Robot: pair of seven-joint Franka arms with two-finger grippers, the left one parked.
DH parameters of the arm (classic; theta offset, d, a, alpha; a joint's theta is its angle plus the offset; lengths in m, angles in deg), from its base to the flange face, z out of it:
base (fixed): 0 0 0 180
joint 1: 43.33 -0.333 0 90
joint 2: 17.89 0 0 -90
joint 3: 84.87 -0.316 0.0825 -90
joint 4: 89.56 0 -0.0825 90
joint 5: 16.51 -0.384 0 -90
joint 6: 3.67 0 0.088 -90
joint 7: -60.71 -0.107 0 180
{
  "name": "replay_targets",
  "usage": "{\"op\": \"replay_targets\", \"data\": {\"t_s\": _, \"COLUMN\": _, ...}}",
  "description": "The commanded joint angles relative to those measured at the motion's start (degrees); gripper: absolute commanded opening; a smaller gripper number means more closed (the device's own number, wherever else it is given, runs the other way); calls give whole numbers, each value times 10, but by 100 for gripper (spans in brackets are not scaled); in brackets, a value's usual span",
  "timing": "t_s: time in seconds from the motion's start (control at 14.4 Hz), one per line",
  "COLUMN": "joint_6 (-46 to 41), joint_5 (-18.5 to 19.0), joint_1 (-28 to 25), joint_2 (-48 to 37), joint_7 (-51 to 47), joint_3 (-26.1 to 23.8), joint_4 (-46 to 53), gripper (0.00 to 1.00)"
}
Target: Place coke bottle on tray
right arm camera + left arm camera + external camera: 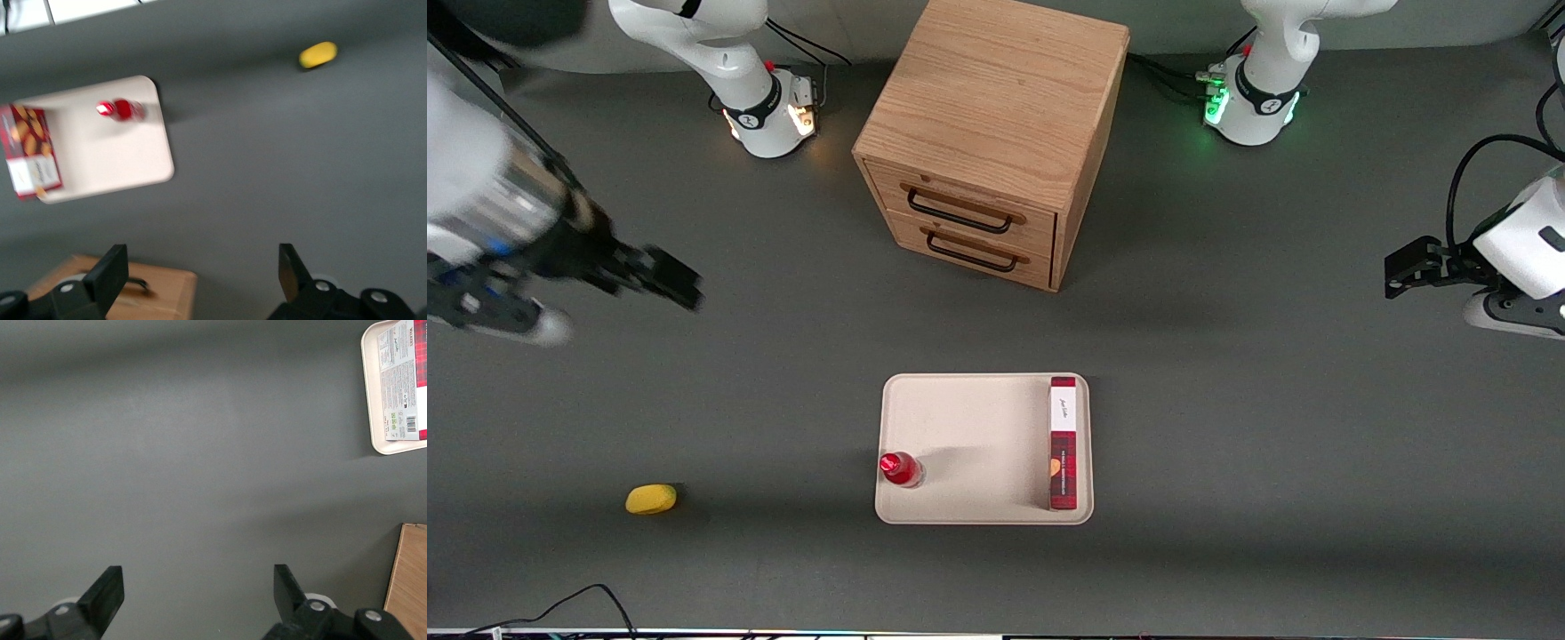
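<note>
The dark grey table (1227,427) is occupied by the tray (969,418), a wooden drawer cabinet (996,116) and a small yellow oval object (651,499); the gripper (680,280) is held above the working arm's end.

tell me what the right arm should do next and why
Probably nothing more than parking clear. The coke bottle already stands upright on the tray, near its edge toward the working arm's end, apart from the red plaid box. The gripper is up and away toward the working arm's end with jaws open and empty, so the placement looks done.
</note>
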Motion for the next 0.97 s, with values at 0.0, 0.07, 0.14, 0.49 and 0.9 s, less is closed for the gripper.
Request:
{"op": "replay_targets", "data": {"t_s": 0.0, "joint_6": 7, "joint_5": -57, "joint_1": 18, "joint_2": -113, "joint_7": 113, "joint_3": 95, "joint_4": -150, "gripper": 100}}
{"op": "replay_targets", "data": {"t_s": 0.07, "joint_6": 42, "joint_5": -100, "joint_1": 17, "joint_2": -162, "joint_7": 147, "joint_3": 148, "joint_4": -222, "gripper": 100}}
{"op": "replay_targets", "data": {"t_s": 0.14, "joint_6": 90, "joint_5": -113, "joint_1": 16, "joint_2": -216, "joint_7": 168, "joint_3": 178, "joint_4": -316, "gripper": 100}}
{"op": "replay_targets", "data": {"t_s": 0.49, "joint_6": 281, "joint_5": -112, "joint_1": 9, "joint_2": -367, "joint_7": 176, "joint_3": 188, "joint_4": -606, "gripper": 100}}
{"op": "replay_targets", "data": {"t_s": 0.9, "joint_6": 220, "joint_5": -115, "joint_1": 0, "joint_2": -317, "joint_7": 144, "joint_3": 182, "joint_4": -516, "gripper": 100}}
